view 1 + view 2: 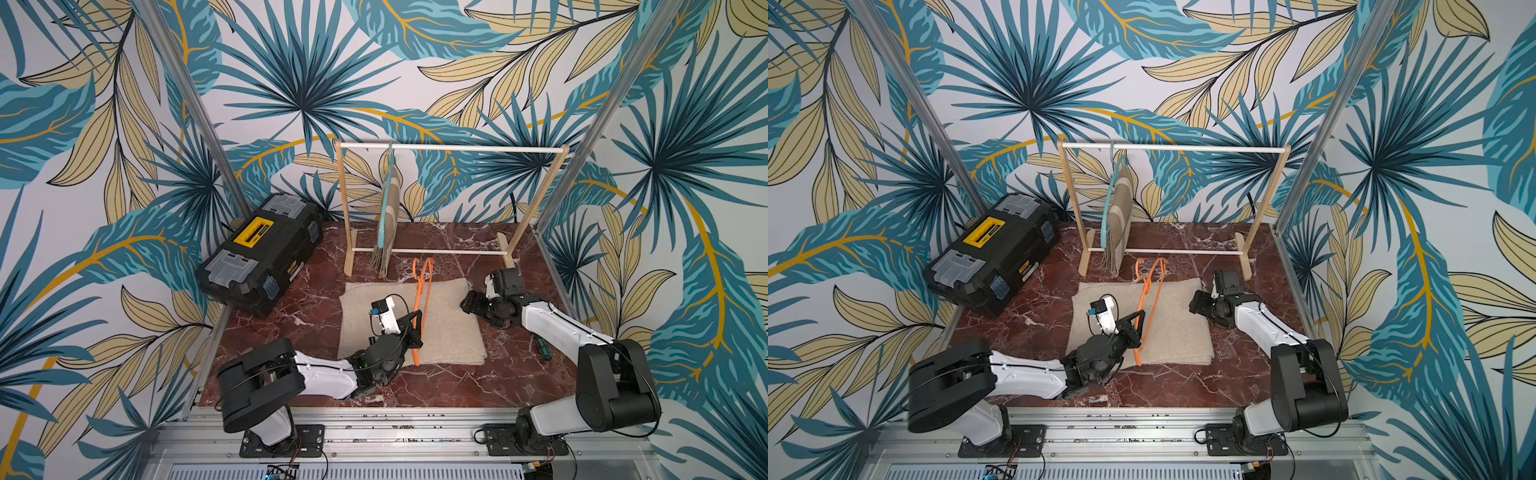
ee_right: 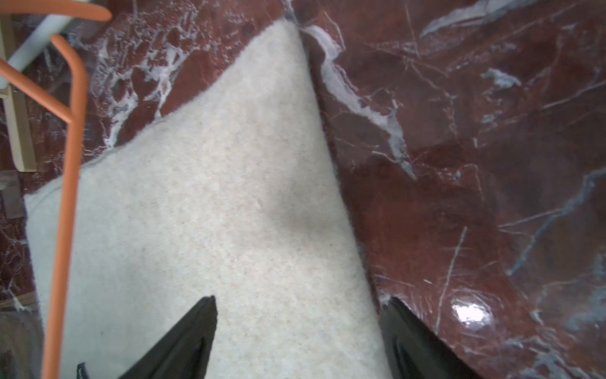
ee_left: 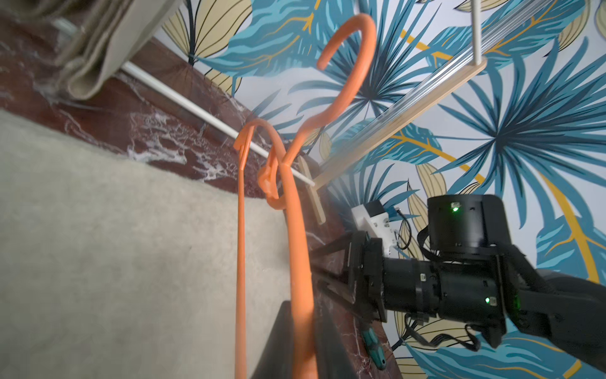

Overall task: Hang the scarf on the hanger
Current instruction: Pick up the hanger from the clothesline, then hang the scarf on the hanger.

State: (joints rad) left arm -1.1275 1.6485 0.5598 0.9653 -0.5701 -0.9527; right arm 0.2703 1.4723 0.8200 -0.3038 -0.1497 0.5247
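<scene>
1. Left fingers (image 3: 275,344) pinch the lower end of the orange hanger (image 3: 296,249), pressed against its thick arm from both sides, above the near half of the scarf (image 1: 449,332).
2. Folded into a pale beige rectangle, the scarf lies flat at the centre of the red marble tabletop (image 1: 478,386), not on any hanger.
3. From the grip, the orange hanger runs on edge over the scarf and away from the robot, its hook raised past the cloth's far edge and pointing toward the rack. Whether its near tip touches the fabric cannot be told.
4. A green-handled screwdriver (image 1: 542,348) lies on the marble beside the right arm, apart from the scarf.
5. Right fingers (image 2: 183,338) stand spread wide and hold nothing. They are low at the scarf's far right corner. In the right wrist view one finger sits over the cloth and the other at its edge, over bare marble.
6. Behind the scarf stands a wooden clothes rack (image 1: 453,148). A teal hanger (image 1: 385,208) hooked on its top rail carries a second, tan scarf (image 1: 395,195) that drops to the tabletop.
7. A black toolbox (image 1: 266,253) with a yellow handle sits at the far left, tilted against the leaf-patterned wall.
</scene>
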